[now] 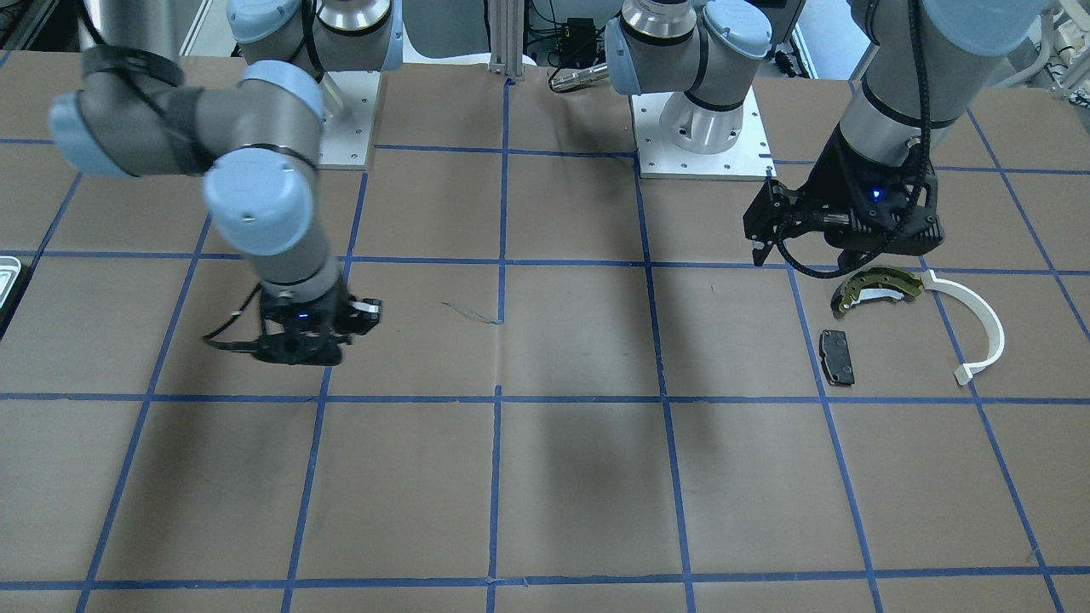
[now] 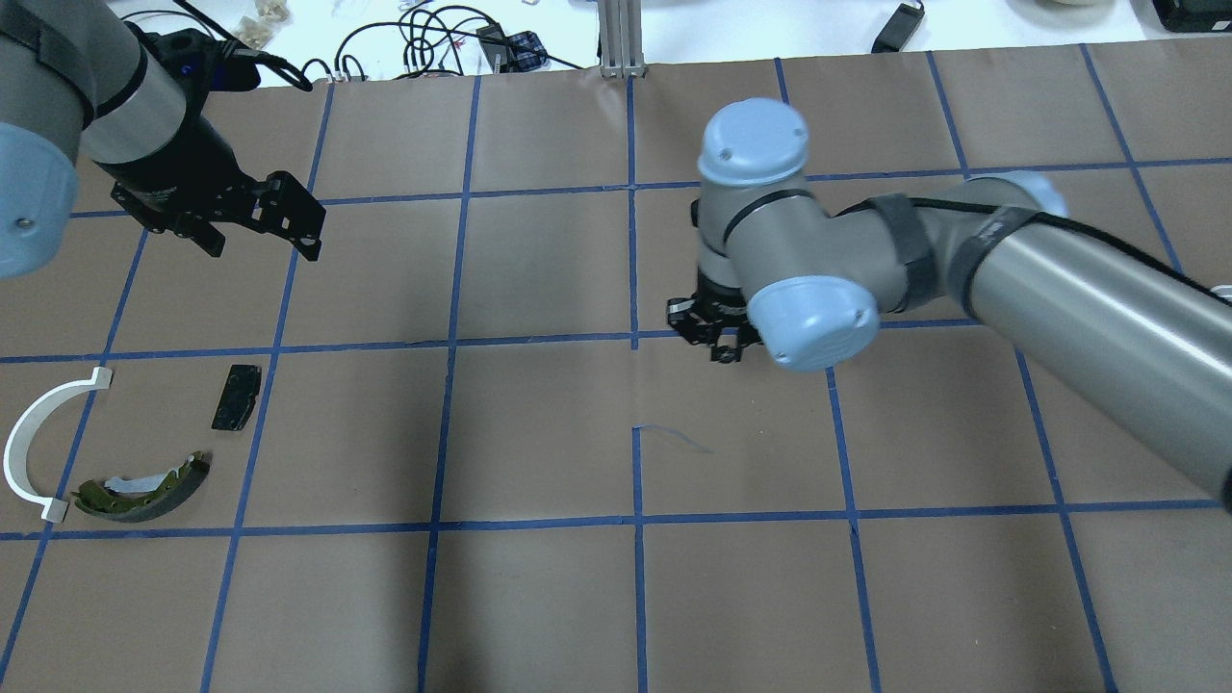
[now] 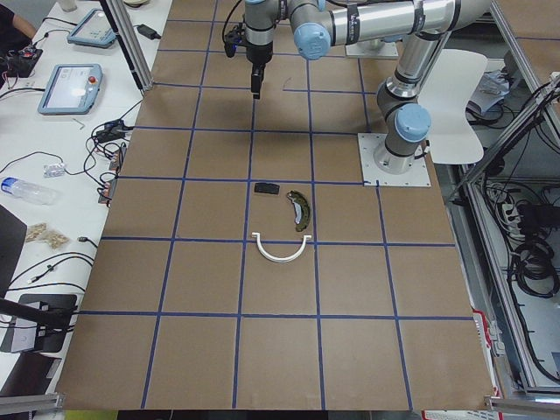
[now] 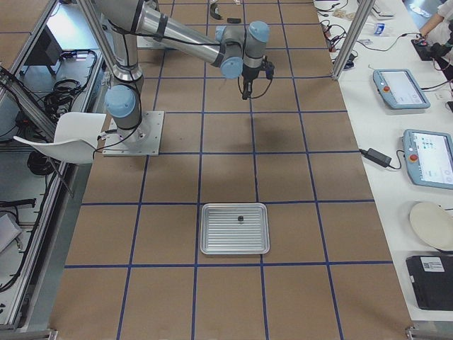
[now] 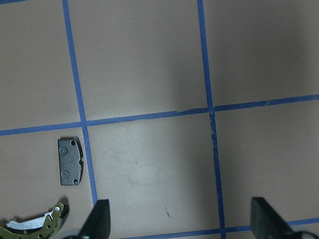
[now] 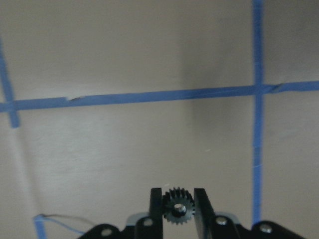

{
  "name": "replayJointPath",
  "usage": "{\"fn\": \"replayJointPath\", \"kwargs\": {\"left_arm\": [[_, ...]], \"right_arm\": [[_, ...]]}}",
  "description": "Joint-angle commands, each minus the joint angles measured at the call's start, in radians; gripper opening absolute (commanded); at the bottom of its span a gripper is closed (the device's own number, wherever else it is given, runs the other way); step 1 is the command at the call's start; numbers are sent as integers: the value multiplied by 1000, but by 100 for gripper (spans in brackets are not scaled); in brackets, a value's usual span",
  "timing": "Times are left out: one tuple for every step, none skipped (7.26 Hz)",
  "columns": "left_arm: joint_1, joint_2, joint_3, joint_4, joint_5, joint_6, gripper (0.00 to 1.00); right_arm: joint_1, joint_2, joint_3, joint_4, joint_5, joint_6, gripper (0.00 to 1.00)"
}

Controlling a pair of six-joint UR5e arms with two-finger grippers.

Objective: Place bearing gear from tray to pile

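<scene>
Carriage of small dark toothed metal gear (image 6: pixel 178 209) toward pile, judged the step in hand.

Right gripper (image 6: pixel 178 195): closed on gear, teeth pinched between both fingers, held above brown paper surface (image 2: pixel 539 433) with blue tape grid.

Left gripper (image 5: pixel 182 221): spread wide, empty, hovering near pile.

Handling: keep wrist level; cross toward olive-gold curved brake shoe (image 2: pixel 144 491), white curved plastic arc (image 2: pixel 34 433) and small black rectangular pad (image 2: pixel 237 396); lower close before letting go, against likely rolling; steer clear of left gripper.

Position: gear well apart from pile, likewise well apart from pale grey ridged tray (image 4: pixel 212 241).
</scene>
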Motion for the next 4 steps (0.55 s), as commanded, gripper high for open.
{"fn": "replayJointPath", "kwargs": {"left_arm": [[1, 13, 2, 0, 3, -1, 100], [3, -1, 1, 1, 3, -1, 100], [3, -5, 2, 1, 3, -6, 100], [3, -10, 1, 1, 3, -12, 100]], "right_arm": [[191, 84, -16, -141, 63, 229, 2], [209, 107, -19, -151, 63, 251, 5], [209, 112, -18, -180, 63, 242, 27], [204, 115, -11, -242, 62, 236, 71]]}}
